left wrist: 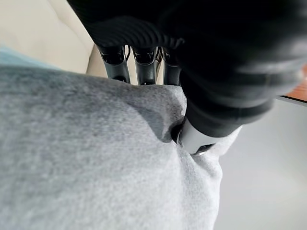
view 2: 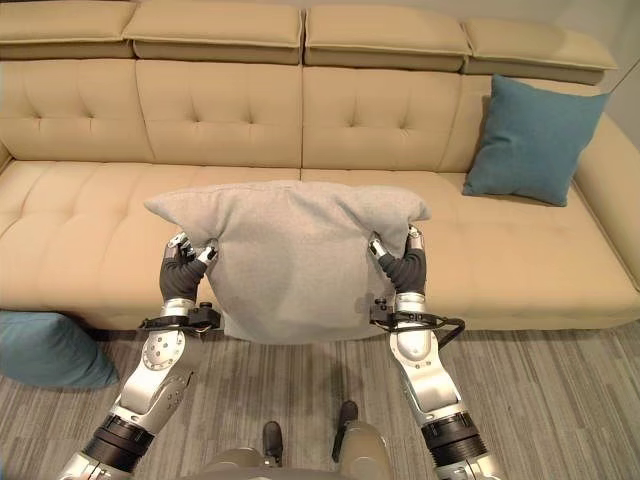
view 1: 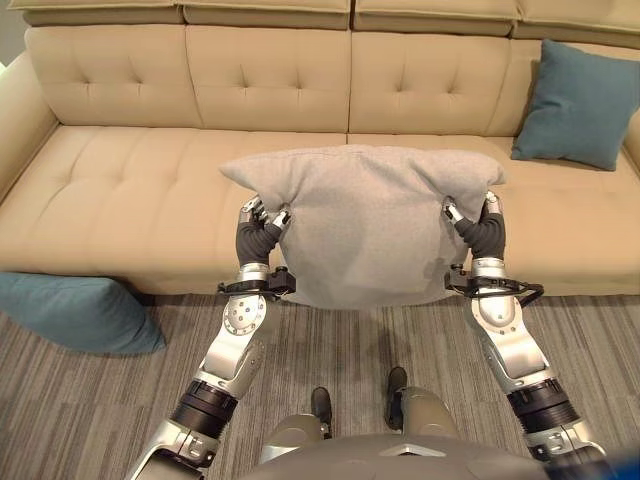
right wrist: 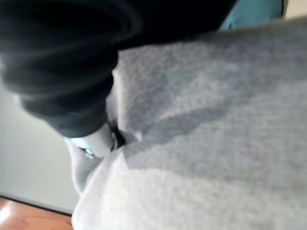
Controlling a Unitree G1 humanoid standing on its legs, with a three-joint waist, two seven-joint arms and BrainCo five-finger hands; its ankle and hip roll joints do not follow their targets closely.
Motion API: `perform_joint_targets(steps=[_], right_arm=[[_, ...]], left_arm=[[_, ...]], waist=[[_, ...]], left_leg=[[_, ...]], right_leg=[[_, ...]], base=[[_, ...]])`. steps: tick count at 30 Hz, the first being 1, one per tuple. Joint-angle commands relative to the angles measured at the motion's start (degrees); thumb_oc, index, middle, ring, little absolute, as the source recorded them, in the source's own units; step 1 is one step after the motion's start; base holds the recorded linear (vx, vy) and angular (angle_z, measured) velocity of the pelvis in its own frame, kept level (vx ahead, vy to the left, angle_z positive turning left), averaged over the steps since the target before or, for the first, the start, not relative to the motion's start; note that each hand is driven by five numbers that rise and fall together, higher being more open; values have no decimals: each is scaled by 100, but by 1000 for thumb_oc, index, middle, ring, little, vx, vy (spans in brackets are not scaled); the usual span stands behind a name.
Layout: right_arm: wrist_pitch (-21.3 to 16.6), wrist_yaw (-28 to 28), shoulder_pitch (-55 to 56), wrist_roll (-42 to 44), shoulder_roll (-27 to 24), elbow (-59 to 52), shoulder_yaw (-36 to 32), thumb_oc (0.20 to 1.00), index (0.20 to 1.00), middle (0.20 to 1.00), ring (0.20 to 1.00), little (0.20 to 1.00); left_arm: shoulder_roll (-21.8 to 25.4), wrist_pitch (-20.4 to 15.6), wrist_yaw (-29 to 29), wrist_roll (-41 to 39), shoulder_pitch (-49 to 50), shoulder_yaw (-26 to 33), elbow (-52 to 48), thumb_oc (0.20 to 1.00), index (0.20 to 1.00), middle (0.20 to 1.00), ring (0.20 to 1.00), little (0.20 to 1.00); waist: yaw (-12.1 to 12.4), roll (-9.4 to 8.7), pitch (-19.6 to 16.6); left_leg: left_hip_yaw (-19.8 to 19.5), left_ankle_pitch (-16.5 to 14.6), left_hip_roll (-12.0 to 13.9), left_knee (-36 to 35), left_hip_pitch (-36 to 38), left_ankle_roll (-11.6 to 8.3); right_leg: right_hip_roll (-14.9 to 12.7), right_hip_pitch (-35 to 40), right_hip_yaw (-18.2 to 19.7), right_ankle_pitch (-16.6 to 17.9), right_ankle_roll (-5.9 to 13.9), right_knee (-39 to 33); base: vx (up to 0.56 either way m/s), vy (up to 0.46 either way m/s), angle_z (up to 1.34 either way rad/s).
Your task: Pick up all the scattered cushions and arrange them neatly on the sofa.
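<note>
The grey cushion (view 1: 365, 225) hangs in front of the robot, held up by its two upper corners over the front edge of the sofa (view 1: 130, 200). The left robot hand (view 1: 262, 222) has its fingers and thumb pinched on the corner at about 9 o'clock of the cushion; the left wrist view shows the thumb pressed into the fabric with the fingers behind it. The right robot hand (view 1: 478, 222) pinches the opposite corner at about 3 o'clock in the same way. The cushion's lower edge droops past the seat front, clear of the striped rug (view 1: 380, 350).

Nearest, at about 8 o'clock on the rug, a teal cushion on the floor (view 1: 70, 312) leans against the sofa base. Farther off, at about 2 o'clock, a teal cushion on the sofa (view 1: 582, 102) stands propped against the backrest by the right armrest.

By my reading the step in hand is carrying the grey cushion to its place. The next move likely calls for reaching forward toward 12 o'clock, standing it against the backrest, then letting go with both hands together so it doesn't topple. The floor cushion would follow.
</note>
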Motion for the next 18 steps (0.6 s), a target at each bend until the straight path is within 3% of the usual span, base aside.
perform_joint_targets(steps=[1,4,7,9,13,15,17,18], right_arm=[[-520,185,-424,-268,91,-906,92,200,200,200,200,200],[-522,123,-386,-311,11,-884,-41,200,200,200,200,200],[-548,113,-281,-231,-63,-906,-160,200,200,200,200,200],[-541,127,-232,-109,-91,-865,-214,200,200,200,200,200],[-556,121,-215,-36,-85,-836,-232,200,200,200,200,200],[-550,83,-233,0,-78,-757,-239,200,200,200,200,200],[-544,44,-258,30,-57,-718,-260,200,200,200,200,200],[-547,64,-251,-5,-30,-722,-259,200,200,200,200,200]], left_arm=[[-223,-358,-461,238,-537,-419,-637,200,200,200,200,200],[-312,-383,-529,183,-613,-461,-615,200,200,200,200,200],[-353,-394,-599,93,-605,-504,-626,200,200,200,200,200],[-375,-375,-652,22,-597,-507,-596,200,200,200,200,200],[-364,-321,-659,47,-617,-531,-555,200,200,200,200,200],[-365,-278,-624,60,-685,-523,-519,200,200,200,200,200],[-363,-266,-626,53,-682,-505,-529,200,200,200,200,200],[-359,-284,-655,48,-629,-493,-546,200,200,200,200,200]], waist=[[-36,-9,-128],[-85,-74,-243],[-138,-148,-205],[-133,-187,-168],[-83,-249,-163],[-27,-195,-187],[26,-178,-153],[46,-107,-234]], left_leg=[[-785,-675,27,418,99,-177],[-840,-773,30,646,27,-348],[-879,-887,62,1583,-381,-537],[-725,-842,222,1947,-770,-588],[-701,-702,172,1731,-1099,-517],[-643,-242,245,1191,-1289,-580],[-625,-59,295,1106,-1548,-625],[-596,-31,359,818,-1330,-573]], right_leg=[[226,584,-32,-217,105,-168],[276,862,-167,-233,11,-506],[262,1149,-284,-274,-97,-730],[261,1359,-367,-377,-178,-877],[271,1486,-380,-380,-186,-998],[353,1602,-381,-458,-145,-1093],[387,1681,-340,-559,-158,-1070],[434,1711,-364,-635,-137,-1028]], base=[[176,-133,6],[173,-147,38],[103,-125,59],[62,-52,38],[78,-1,22],[134,69,-2],[145,120,-11],[285,231,-24]])
